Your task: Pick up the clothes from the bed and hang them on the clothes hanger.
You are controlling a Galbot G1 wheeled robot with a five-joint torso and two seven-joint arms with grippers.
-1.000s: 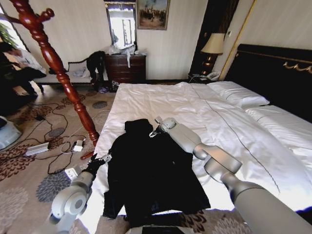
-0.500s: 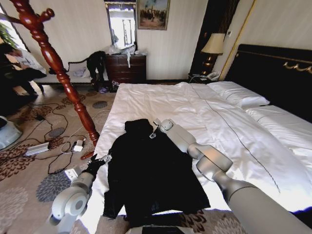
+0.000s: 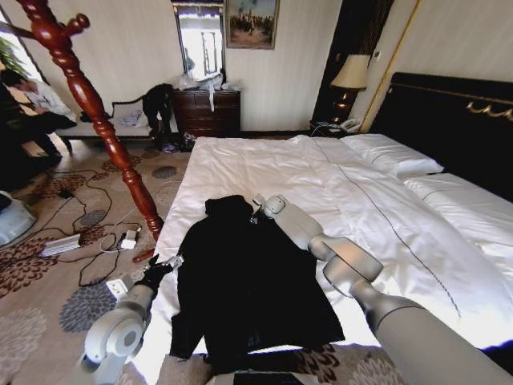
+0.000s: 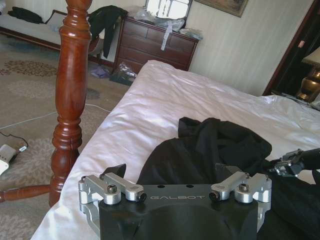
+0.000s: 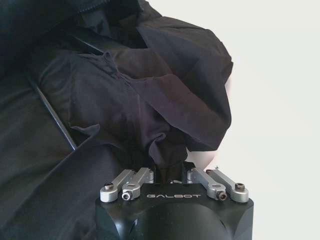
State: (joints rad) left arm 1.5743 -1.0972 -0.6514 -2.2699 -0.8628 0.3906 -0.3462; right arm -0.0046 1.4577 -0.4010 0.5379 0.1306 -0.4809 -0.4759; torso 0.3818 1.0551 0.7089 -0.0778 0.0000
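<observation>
The big black long-sleeved coat lies at the white-duvet bed's near edge, plenty of bare duvet toward 1 o'clock. Right gripper, stamped GALBOT, pinches a collar fold. Left gripper, fingers apart, hovers beside the sleeve; red-brown turned-wood coat stand at 10 o'clock.

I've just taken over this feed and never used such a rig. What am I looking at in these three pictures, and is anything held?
It is a wheeled robot with two arms. The head view looks down over the bed; the other two views come from cameras on each wrist. A black coat lies spread on the white duvet. The right gripper, at the collar end of the coat, is shut on a pinch of its fabric. The left gripper is at the coat's left edge near the bed's side, open and holding nothing. The red-brown coat stand is on the floor to the left.
</observation>
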